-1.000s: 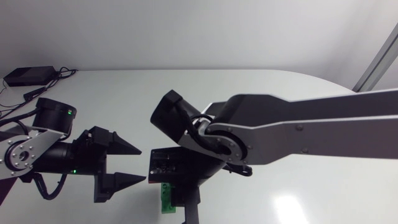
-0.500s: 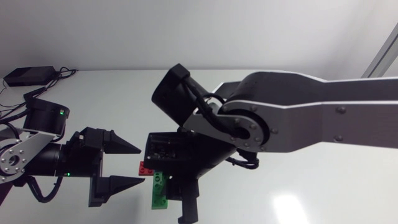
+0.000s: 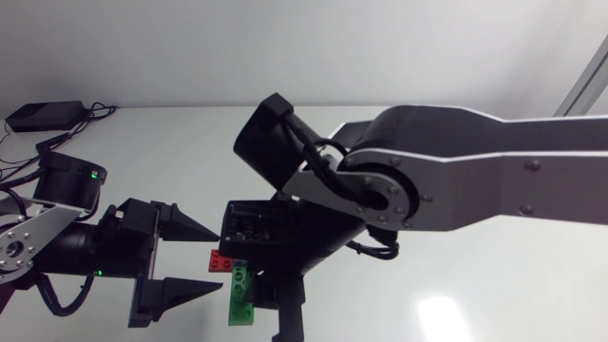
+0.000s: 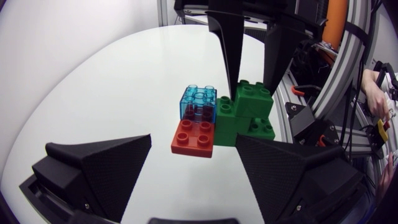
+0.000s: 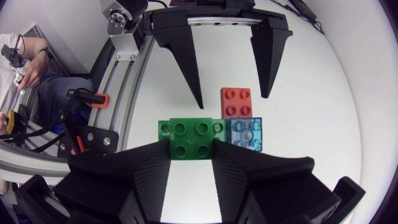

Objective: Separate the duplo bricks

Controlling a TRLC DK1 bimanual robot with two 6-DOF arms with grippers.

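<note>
— Where is the left hand [image 3: 221, 259]?
— Its fingers are spread wide and touch nothing. The bricks sit just ahead of its tips, in line with the gap. The red brick [image 4: 194, 137] is nearest, and the clear blue brick [image 4: 199, 102] sits on its far half.
— And to the right of those?
— The green bricks [image 4: 245, 112], joined against the red and blue. The right hand [image 5: 191, 142] comes from above and pinches the green bricks at the upper one, a finger on each side.
</note>
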